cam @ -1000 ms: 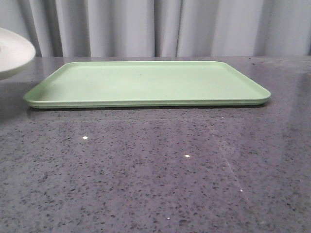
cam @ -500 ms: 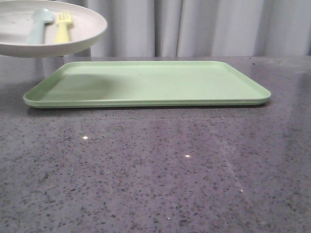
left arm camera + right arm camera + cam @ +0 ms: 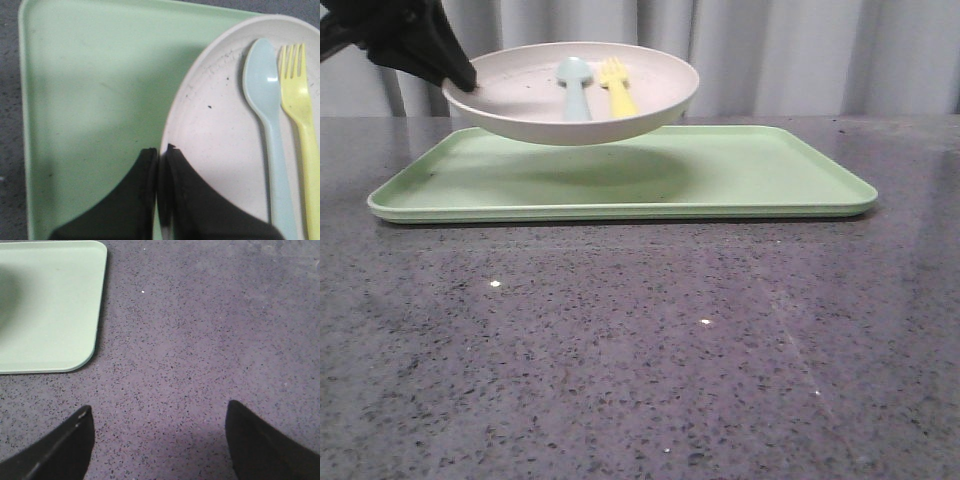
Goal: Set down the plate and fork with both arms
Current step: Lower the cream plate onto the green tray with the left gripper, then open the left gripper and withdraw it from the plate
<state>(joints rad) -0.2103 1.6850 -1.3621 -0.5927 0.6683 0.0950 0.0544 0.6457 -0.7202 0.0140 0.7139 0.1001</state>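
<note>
The off-white speckled plate hangs in the air above the left half of the pale green tray. My left gripper is shut on the plate's left rim. Inside the plate lie the yellow fork and a light blue spoon, side by side. The left wrist view shows the plate with my left gripper pinching its rim, one finger inside and one outside, with the fork and spoon beyond. My right gripper stands open over bare grey countertop, holding nothing.
The green tray lies on a dark speckled countertop, its corner near my right gripper. Grey curtains hang behind the table. The tray shows below the plate in the left wrist view.
The plate, held by my left gripper, has moved rightward from the frame's left edge to above the tray's left half, and lower. The left gripper has come into the front view.
</note>
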